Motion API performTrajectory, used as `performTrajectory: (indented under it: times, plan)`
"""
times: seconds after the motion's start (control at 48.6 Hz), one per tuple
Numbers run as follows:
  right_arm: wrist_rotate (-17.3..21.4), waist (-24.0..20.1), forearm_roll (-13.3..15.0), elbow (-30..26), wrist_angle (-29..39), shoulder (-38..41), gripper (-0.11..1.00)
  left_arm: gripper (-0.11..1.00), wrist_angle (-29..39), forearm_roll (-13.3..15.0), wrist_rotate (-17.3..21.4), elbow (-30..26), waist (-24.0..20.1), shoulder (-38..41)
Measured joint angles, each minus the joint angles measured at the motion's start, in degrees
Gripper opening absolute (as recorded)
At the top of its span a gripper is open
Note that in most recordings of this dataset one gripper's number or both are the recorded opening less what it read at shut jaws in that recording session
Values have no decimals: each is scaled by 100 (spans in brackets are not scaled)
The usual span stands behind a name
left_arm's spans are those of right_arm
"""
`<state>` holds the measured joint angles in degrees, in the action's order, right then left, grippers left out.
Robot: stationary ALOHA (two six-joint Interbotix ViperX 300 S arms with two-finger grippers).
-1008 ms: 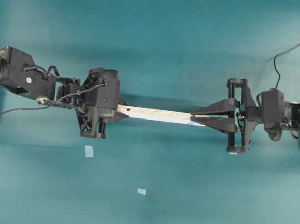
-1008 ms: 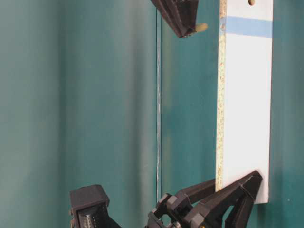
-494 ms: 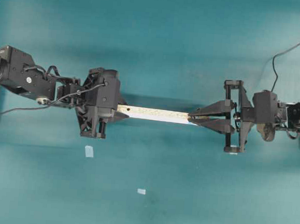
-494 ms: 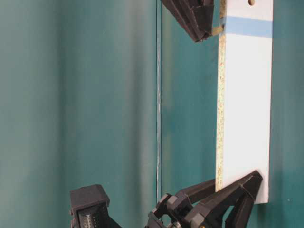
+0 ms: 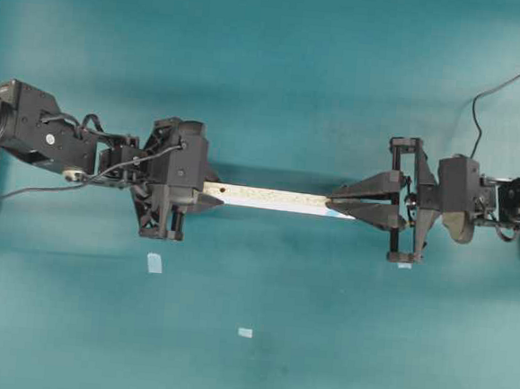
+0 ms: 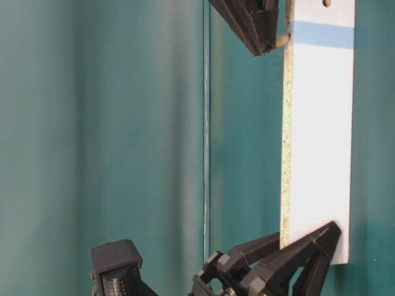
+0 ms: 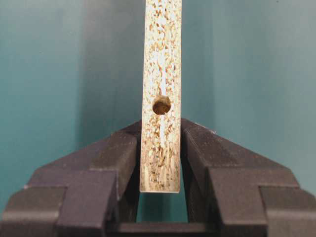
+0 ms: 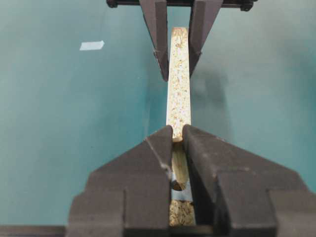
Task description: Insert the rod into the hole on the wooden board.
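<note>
Since a second ago, my right gripper (image 6: 271, 42), clamped on the short cream rod (image 8: 179, 168), brings its tip against the speckled wooden board (image 5: 269, 198); my left gripper (image 7: 160, 163) clamps the board's other end.

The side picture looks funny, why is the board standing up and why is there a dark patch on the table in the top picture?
The table-level view is turned sideways, so the wooden board seems upright. In the overhead view, the dark patch is the soft shadow under the board and the left gripper. The left wrist view is sharp on the board, softer on the fingers.
</note>
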<state>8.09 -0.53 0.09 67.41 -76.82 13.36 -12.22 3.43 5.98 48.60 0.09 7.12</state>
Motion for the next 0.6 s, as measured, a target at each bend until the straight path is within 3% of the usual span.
performTrajectory:
  times: [0.597]
  plan:
    - [18,-70,-9,26,123,0,12,32,0,0,-9,0,-9,0]
